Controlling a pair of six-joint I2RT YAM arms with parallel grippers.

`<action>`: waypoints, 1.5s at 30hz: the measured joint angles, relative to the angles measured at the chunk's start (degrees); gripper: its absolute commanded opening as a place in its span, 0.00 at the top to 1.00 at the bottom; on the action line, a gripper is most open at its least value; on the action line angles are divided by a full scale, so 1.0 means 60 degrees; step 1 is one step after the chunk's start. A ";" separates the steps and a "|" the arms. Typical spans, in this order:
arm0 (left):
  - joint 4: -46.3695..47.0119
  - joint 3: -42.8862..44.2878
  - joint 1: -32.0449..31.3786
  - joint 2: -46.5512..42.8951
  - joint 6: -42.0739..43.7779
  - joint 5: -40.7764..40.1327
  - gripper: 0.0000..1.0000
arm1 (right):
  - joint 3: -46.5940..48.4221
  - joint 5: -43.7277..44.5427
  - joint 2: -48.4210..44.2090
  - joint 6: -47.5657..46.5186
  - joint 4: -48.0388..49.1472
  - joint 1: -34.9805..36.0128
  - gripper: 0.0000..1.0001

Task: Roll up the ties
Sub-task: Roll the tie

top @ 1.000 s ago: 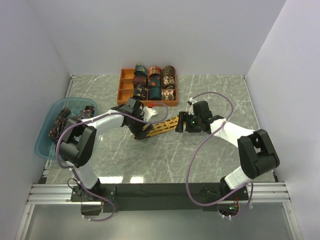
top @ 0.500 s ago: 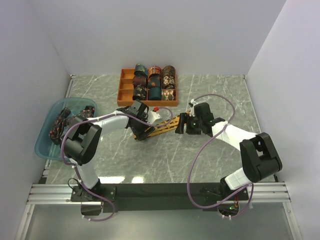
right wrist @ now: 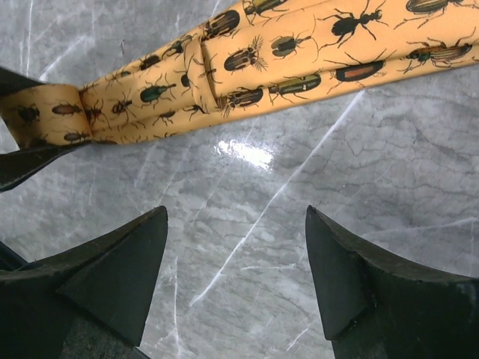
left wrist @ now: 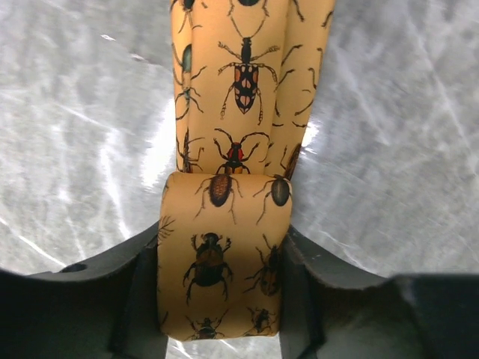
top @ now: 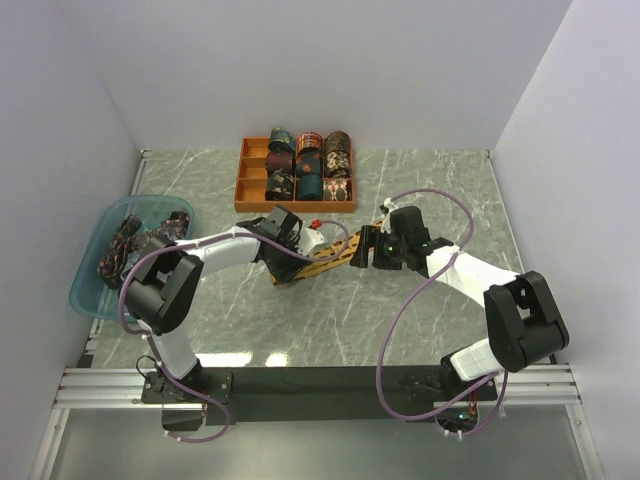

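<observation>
A mustard-gold tie (top: 325, 256) printed with dark beetles lies across the middle of the marble table. My left gripper (top: 288, 266) is closing on its rolled end (left wrist: 221, 254), which fills the gap between the jaws; the rest of the tie runs away from the roll (left wrist: 247, 75). My right gripper (top: 366, 250) is open and empty, hovering just beside the tie's other stretch (right wrist: 284, 56), with bare marble between its fingertips (right wrist: 142, 247). More ties, dark and crumpled, lie in the blue basin (top: 85, 290).
An orange compartment tray (top: 252, 168) at the back holds several rolled ties (top: 310, 165). The translucent blue basin stands at the left edge. White walls close in the table on three sides.
My left gripper has lowered slightly and partly closed around the roll. My right gripper has barely moved, staying open.
</observation>
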 measured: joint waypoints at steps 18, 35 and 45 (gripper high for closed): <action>-0.0215 -0.0262 -0.0266 -0.0277 -0.0492 0.0004 0.19 | 0.0313 0.0087 -0.0029 -0.0171 -0.0219 0.0091 0.23; 0.1122 -0.1956 0.0681 -0.5005 -0.5329 -0.0929 0.13 | 0.2692 -0.0248 0.1504 -0.0616 -0.0532 0.1741 0.30; 0.1854 -0.4867 0.1668 -0.7169 -1.0040 -0.1231 0.17 | 0.3985 -0.1042 0.3519 0.0058 0.0160 0.2703 0.32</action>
